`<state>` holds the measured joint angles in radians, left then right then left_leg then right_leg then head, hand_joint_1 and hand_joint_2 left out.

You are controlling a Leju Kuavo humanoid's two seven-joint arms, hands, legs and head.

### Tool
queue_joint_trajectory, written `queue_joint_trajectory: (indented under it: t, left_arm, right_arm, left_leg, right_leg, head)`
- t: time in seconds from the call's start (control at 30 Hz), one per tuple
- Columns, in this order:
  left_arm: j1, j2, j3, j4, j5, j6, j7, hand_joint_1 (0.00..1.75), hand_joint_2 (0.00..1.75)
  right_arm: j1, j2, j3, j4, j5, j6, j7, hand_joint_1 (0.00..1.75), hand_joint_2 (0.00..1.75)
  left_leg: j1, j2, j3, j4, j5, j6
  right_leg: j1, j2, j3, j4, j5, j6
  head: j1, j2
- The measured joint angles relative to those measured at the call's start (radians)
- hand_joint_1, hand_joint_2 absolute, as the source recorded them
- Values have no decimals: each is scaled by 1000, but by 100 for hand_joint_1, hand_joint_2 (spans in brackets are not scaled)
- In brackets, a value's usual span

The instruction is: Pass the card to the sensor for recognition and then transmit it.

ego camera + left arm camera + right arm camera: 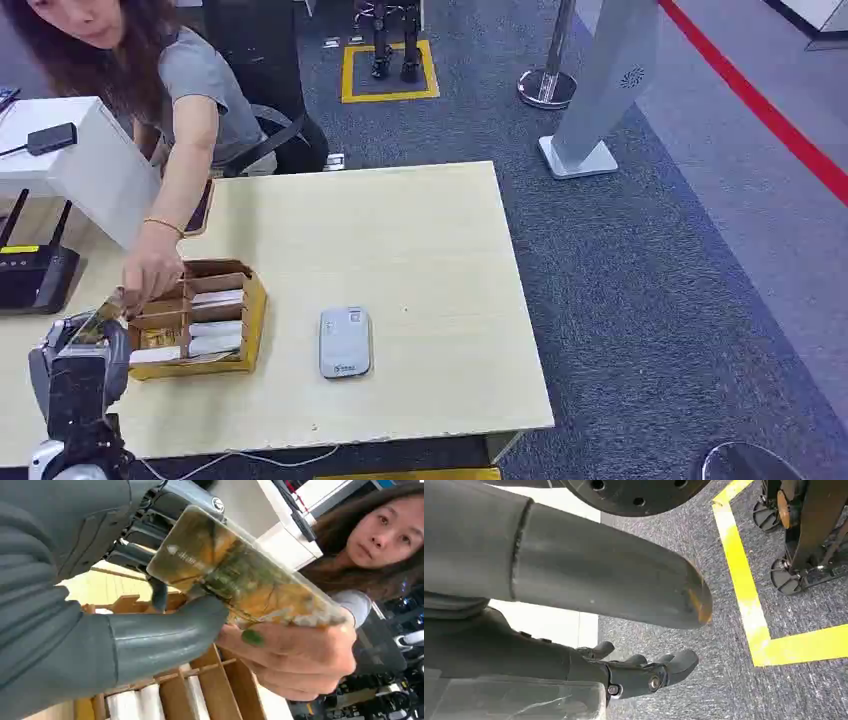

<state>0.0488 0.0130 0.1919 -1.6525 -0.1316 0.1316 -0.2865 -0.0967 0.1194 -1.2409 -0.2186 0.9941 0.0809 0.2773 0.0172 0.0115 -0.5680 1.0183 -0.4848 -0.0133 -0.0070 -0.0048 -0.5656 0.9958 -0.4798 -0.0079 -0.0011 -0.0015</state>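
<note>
Left wrist view: my left hand (150, 605) fingers pinch the card (235, 575), person's hand (295, 660) grips its other end, above the wooden card box (200, 320), lower left on counter (420, 250). Sensor (345, 342) center. Right hand (639, 672) fingers apart, holding nothing.

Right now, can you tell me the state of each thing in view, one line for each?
card: pinched by the left hand, and a person's hand grips its other end.
left hand: holds the card, above the wooden box.
right hand: holds nothing, fingers apart, hanging over the carpet.
wooden box: open on the table, white cards lying in its compartments.
card reader: lies flat on the table, untouched.
</note>
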Motion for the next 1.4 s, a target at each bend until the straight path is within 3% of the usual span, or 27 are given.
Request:
queue_joint_trajectory:
  t: [0.67,1.03,1.4]
  left_arm:
    - [-3,8,0,39,24,37,-11,175,175]
    - [-22,10,-13,47,-97,119,-22,175,175]
    - [-37,17,-53,66,-159,147,-19,175,175]
  right_arm:
    - [0,0,17,0,15,-5,0,0,0]
    - [-1,0,23,0,21,-4,-4,0,0]
    - [-1,0,24,0,22,-3,-8,0,0]
  left_leg:
    - [0,0,0,0,0,0]
    - [0,0,0,0,0,0]
    - [0,0,0,0,0,0]
  right_leg:
    - [0,0,0,0,0,0]
    - [0,0,0,0,0,0]
    - [0,0,0,0,0,0]
  head:
    - [0,0]
    - [0,0]
    - [0,0]
